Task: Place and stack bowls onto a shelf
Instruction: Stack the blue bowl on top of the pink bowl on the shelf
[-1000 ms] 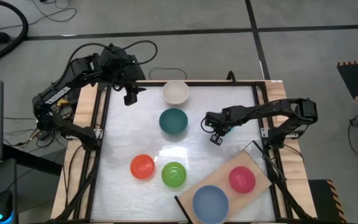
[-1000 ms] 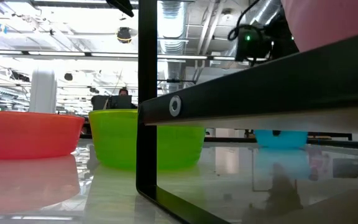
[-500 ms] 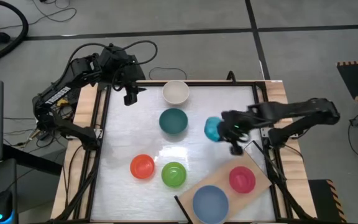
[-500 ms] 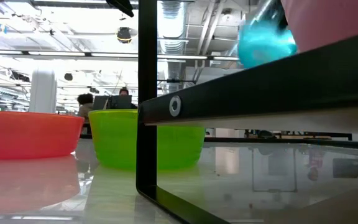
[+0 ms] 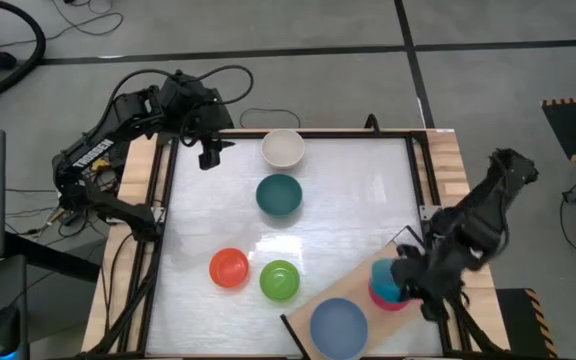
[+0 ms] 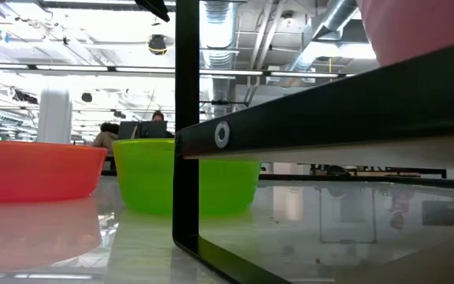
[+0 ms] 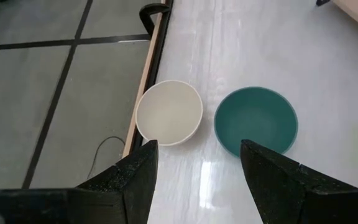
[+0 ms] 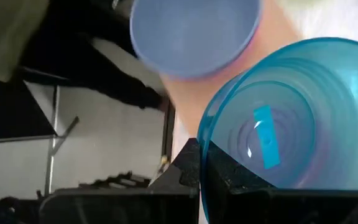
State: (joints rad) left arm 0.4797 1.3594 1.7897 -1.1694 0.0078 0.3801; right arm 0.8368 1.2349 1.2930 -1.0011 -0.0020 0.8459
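My right gripper (image 5: 409, 287) is shut on the cyan bowl (image 5: 382, 277), right over the magenta bowl (image 5: 396, 300) on the light-wood shelf (image 5: 315, 297) at the near right. The slate blue bowl (image 5: 338, 326) sits on the shelf beside it. The cream-white bowl (image 5: 282, 147), dark teal bowl (image 5: 279, 194), red bowl (image 5: 229, 267) and lime green bowl (image 5: 279, 280) stand on the table. My left gripper (image 5: 211, 151) waits open at the far left, touching nothing. A pink bowl also shows, under the slate blue bowl. My right gripper holds the cyan bowl by its rim (image 8: 199, 138), pinched with one finger inside the bowl and one outside. The bowl is open side up, somewhat tilted, over the magenta bowl. Whether it touches that bowl I cannot tell.
The shelf stands raised on a dark frame (image 6: 329, 110), slanted across the near right corner. A pale wooden rim (image 5: 446, 160) borders the table. The white table top (image 5: 358, 215) lies between the teal bowl and the shelf.
My right gripper has lifted the cyan bowl off the table's middle right, tipping it on the way. It has carried the bowl toward the near right, to above the magenta bowl on the shelf.
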